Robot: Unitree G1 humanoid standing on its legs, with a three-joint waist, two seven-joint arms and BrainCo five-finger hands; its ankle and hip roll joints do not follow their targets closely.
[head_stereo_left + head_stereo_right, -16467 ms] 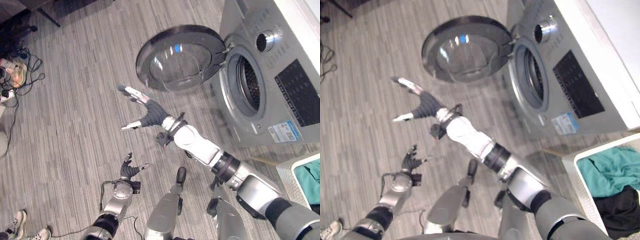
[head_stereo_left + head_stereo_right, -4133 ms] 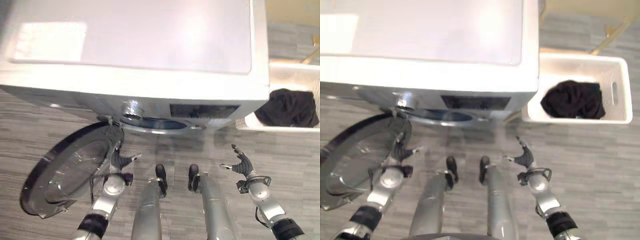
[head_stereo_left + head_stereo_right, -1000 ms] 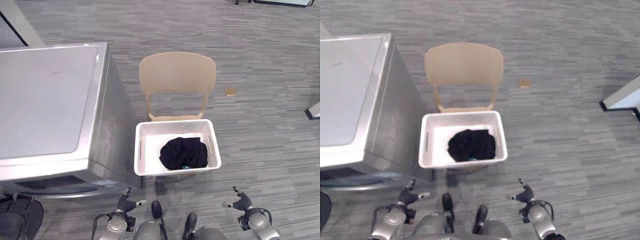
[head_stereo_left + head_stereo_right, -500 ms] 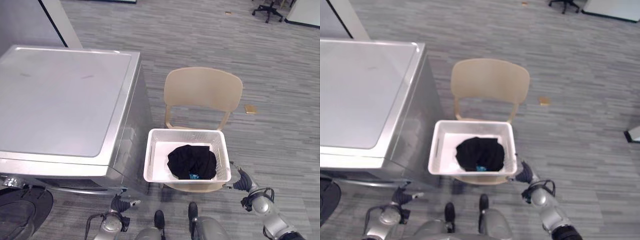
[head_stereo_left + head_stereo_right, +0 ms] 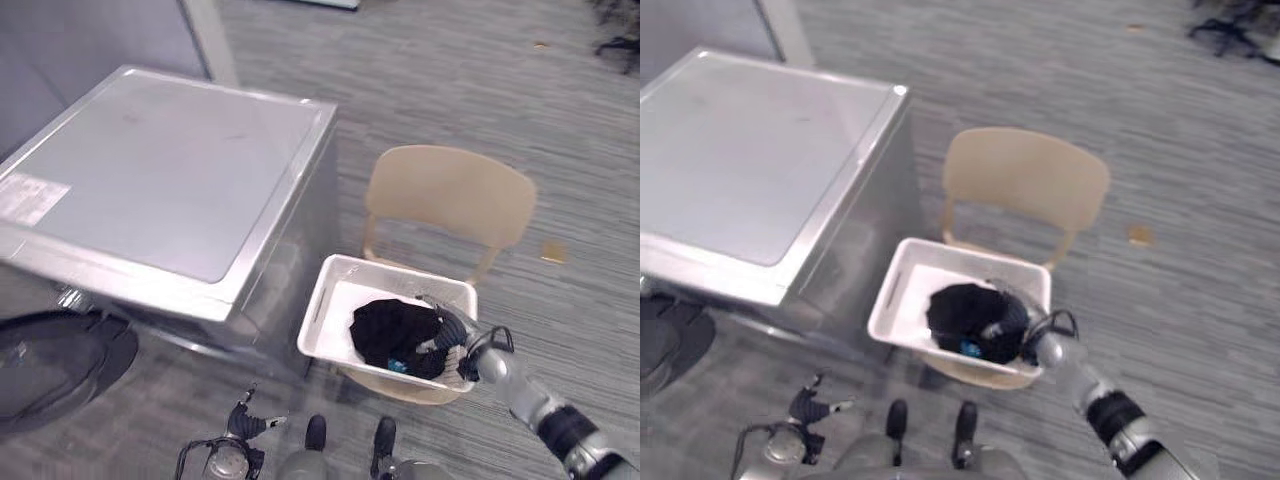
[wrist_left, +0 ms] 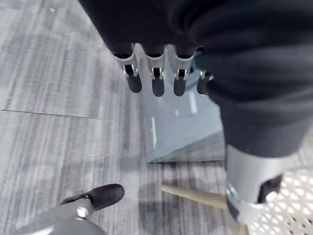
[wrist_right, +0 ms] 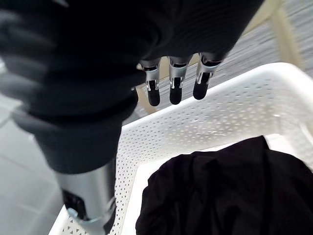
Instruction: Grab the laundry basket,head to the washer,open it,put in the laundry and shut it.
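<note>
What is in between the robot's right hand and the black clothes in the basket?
Nothing. In the right wrist view the right hand hangs open above the black clothes, with the white basket wall, the chair and the floor showing behind.

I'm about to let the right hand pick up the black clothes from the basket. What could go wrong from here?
The basket sits on a chair, overhanging its seat, so a downward push or sideways tug might tip it off. The right hand is open above the black clothes and close to the rim, so its fingers could catch the perforated wall. The washer door hangs open low beside the washer; it might block the walk back.
</note>
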